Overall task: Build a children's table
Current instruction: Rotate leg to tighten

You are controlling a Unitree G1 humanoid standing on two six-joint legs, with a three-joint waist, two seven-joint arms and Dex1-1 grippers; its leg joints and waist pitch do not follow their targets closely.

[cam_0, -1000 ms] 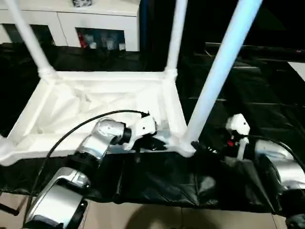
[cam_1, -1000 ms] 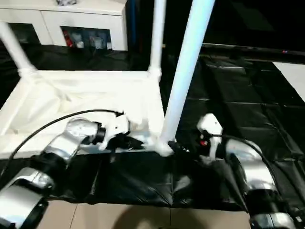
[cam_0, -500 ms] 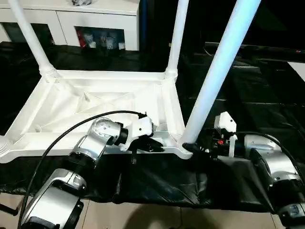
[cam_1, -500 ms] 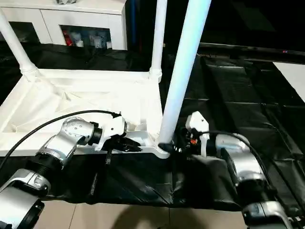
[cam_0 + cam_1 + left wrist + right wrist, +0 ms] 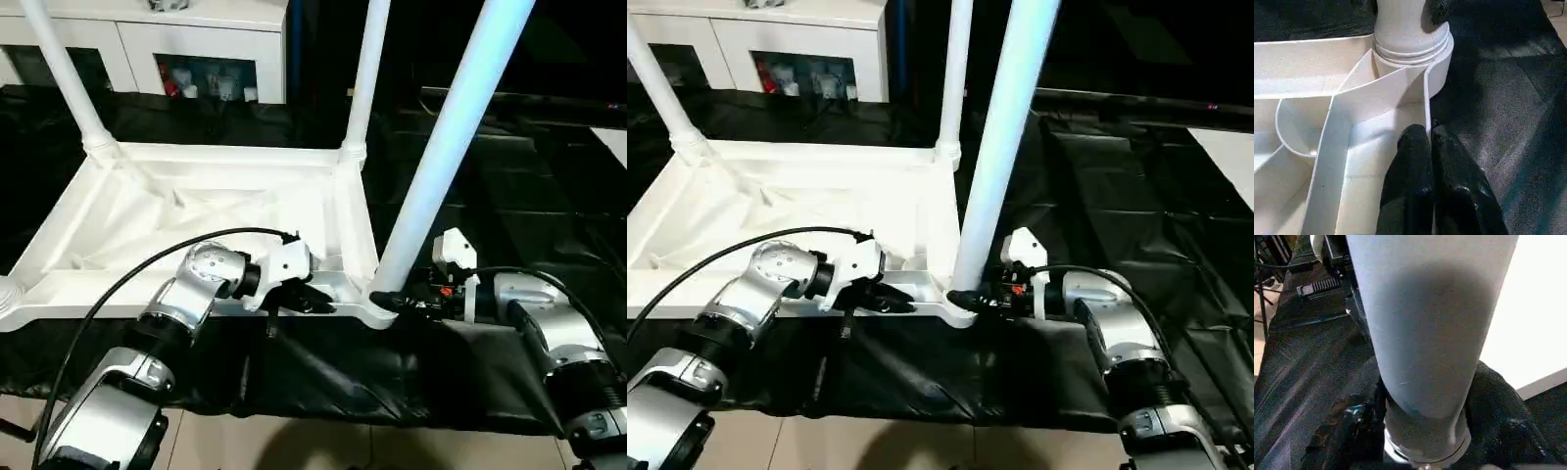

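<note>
- I see the table (image 5: 196, 211) upside down on the black sheet (image 5: 509, 196), with its ribbed underside up.
- Three legs stand in its corner sockets: two at the far corners, one leg (image 5: 441, 157) at the near right corner.
- My left gripper (image 5: 1427, 142) is closed on the thin near rim of the table, just beside that corner socket (image 5: 1410, 44).
- My right gripper (image 5: 965, 299) holds the base of the near leg, one black finger (image 5: 1498, 401) on each side of it.
- A white cabinet (image 5: 147, 49) stands behind the sheet.
</note>
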